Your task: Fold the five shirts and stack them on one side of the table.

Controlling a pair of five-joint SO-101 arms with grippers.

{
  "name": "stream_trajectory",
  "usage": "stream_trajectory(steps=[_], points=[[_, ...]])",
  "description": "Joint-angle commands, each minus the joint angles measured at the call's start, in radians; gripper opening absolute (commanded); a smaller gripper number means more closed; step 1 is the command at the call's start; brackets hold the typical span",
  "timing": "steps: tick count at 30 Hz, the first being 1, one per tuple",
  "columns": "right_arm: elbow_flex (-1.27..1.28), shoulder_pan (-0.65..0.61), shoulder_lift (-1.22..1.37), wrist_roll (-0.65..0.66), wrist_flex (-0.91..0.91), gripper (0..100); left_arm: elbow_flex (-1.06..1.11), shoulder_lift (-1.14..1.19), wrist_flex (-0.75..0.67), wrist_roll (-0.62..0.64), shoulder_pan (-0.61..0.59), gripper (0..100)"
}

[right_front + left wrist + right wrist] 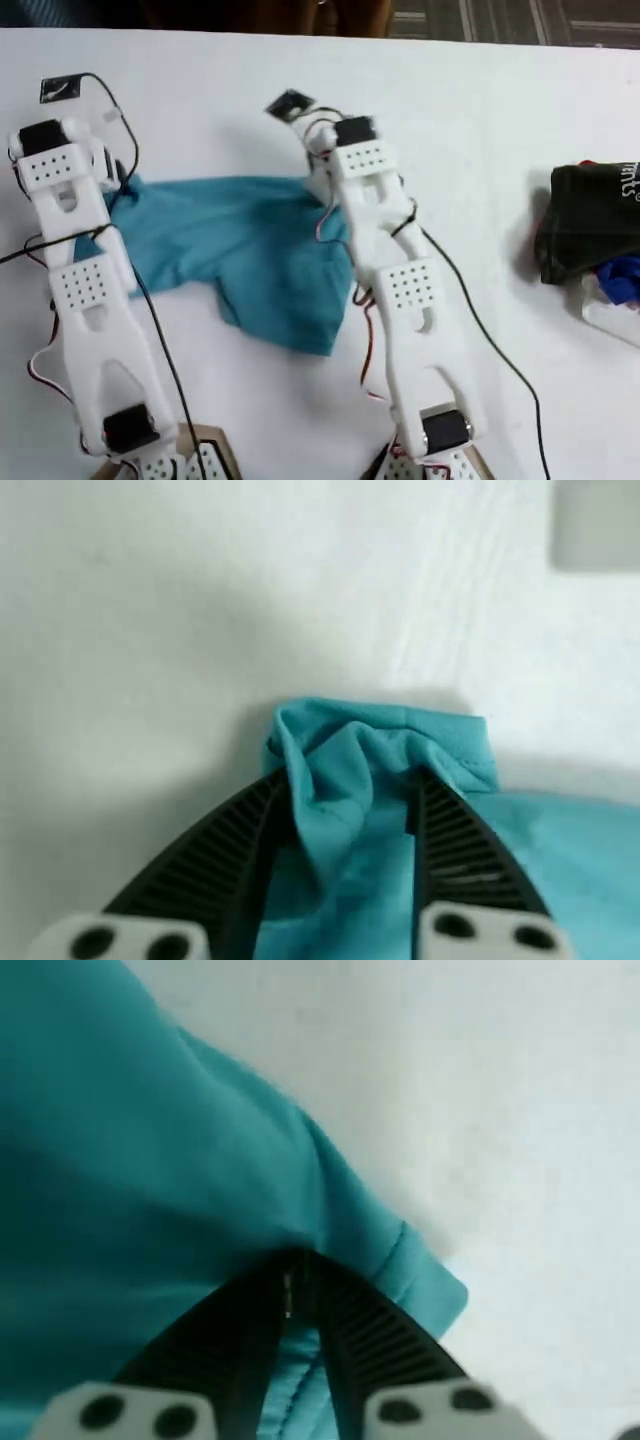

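Gripping teal shirt (250, 250), lying crumpled on table (480, 120) between arms | left gripper (345, 790) clamps bunched edge; right gripper (300, 1290) pinches far edge tightly | advice: lift both level, keep cloth taut.

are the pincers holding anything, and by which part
Both hold the teal shirt: the left pincer grips a bunched hemmed end, the right pincer a fold near a hemmed corner.
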Motion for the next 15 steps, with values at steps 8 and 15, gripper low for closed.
stream_trajectory(steps=[8, 15], points=[[-0.035, 0.128, -0.002, 0.084, -0.013, 1.8, 0.001, -0.003, -0.144, 0.002, 0.003, 20], [-0.037, 0.122, 0.001, 0.087, -0.012, 1.8, -0.001, -0.011, -0.253, 0.005, -0.057, 20]])
